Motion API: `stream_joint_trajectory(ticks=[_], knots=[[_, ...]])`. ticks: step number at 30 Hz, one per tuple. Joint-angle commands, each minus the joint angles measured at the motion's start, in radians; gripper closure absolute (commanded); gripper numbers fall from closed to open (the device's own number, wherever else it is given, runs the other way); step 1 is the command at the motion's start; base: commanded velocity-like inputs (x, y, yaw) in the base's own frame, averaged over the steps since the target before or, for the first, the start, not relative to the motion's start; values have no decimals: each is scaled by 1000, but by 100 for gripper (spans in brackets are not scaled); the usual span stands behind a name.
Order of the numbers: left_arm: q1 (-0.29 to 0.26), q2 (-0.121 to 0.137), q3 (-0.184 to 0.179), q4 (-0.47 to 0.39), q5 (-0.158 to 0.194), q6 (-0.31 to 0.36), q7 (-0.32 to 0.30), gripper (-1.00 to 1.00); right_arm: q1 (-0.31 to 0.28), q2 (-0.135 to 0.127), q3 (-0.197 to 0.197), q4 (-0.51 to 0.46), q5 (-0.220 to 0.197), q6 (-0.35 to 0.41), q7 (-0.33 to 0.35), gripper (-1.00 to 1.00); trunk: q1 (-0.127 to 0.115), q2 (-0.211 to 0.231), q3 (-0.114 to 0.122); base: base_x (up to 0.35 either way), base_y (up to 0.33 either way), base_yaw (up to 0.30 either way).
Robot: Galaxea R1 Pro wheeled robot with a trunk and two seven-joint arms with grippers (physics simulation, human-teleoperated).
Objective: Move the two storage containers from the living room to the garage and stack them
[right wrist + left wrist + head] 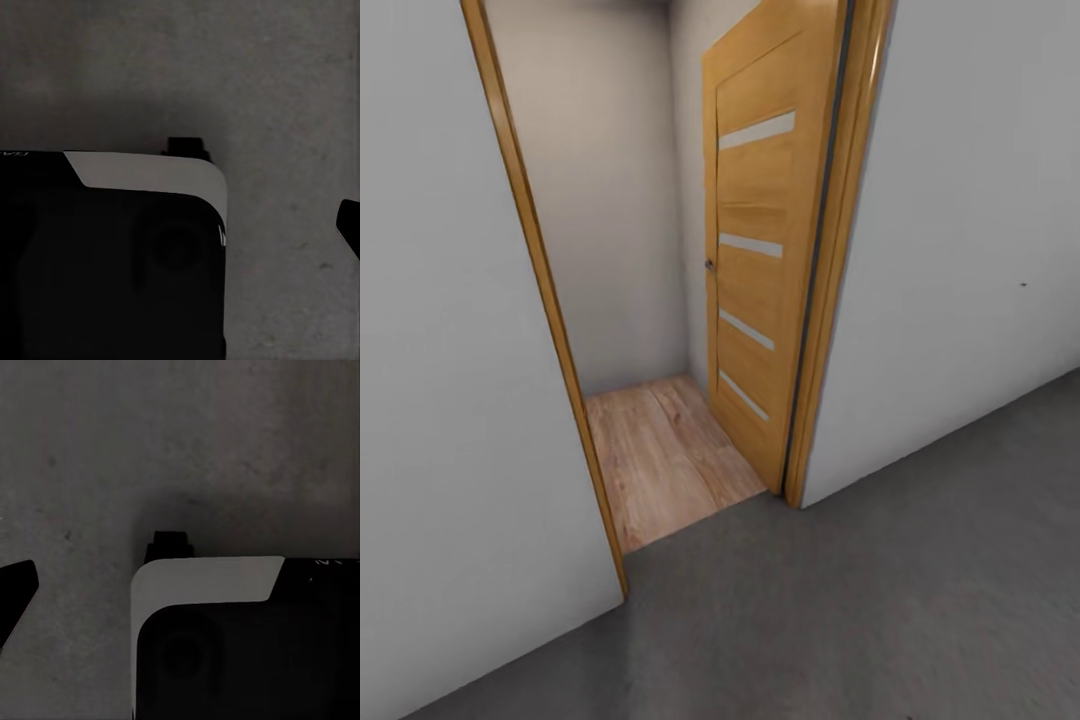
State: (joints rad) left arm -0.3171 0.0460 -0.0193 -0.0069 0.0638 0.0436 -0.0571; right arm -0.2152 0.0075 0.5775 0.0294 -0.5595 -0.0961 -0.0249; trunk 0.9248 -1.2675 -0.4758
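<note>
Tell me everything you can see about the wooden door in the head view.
The wooden door looks like honey-brown wood with four narrow pale horizontal strips set in its panel. A small dark handle sits on its free edge. It stands upright and swung open into the room beyond, hinged at the right side of the door frame, above light wood plank flooring.

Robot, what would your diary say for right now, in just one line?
place: grey concrete floor facing open wooden door | beyond: wood plank floor | containers: unseen | wrist views: robot base above concrete | grippers: state unclear
</note>
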Motion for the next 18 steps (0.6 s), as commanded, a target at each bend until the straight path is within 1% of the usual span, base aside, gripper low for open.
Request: stream_joint_trajectory(ticks=[1,12,18], knots=[[0,0,-2,-1,7,5,-3,-100,-1,3,8,3,-7,-5,-1,-100,1,0,-1,321,0,-1],[0,-1,-1,-1,7,3,-1,-100,-1,7,7,3,-10,-6,-2,-100,1,0,-1,321,0,-7],[0,-2,-1,-1,7,2,-1,-100,-1,10,8,3,-10,-5,-6,-100,1,0,-1,309,0,-207]])
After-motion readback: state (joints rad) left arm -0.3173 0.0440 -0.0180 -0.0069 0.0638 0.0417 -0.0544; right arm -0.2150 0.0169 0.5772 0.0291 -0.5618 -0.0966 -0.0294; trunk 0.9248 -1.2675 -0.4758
